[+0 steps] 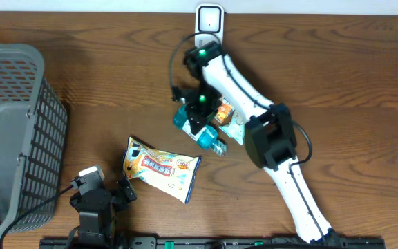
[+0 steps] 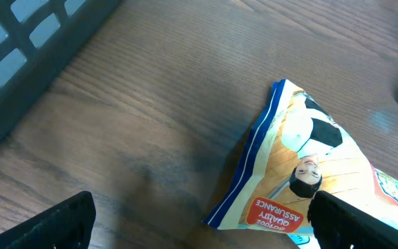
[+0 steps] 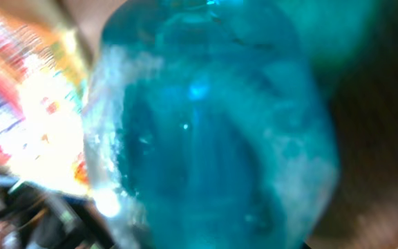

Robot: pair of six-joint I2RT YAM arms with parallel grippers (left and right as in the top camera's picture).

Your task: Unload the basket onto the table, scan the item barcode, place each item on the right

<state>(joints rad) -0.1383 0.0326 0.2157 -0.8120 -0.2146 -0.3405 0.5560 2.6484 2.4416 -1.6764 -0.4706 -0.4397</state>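
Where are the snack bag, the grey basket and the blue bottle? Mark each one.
snack bag (image 1: 161, 168): overhead view, middle of its printed front.
grey basket (image 1: 47, 135): overhead view, its mesh side wall.
blue bottle (image 3: 206, 138): right wrist view, middle of its clear blue body.

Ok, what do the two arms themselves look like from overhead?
Right arm: white links, black joints, two green lights, a thin black cable looped beside it. Left arm: all black, a pale block on top, black cable trailing off.
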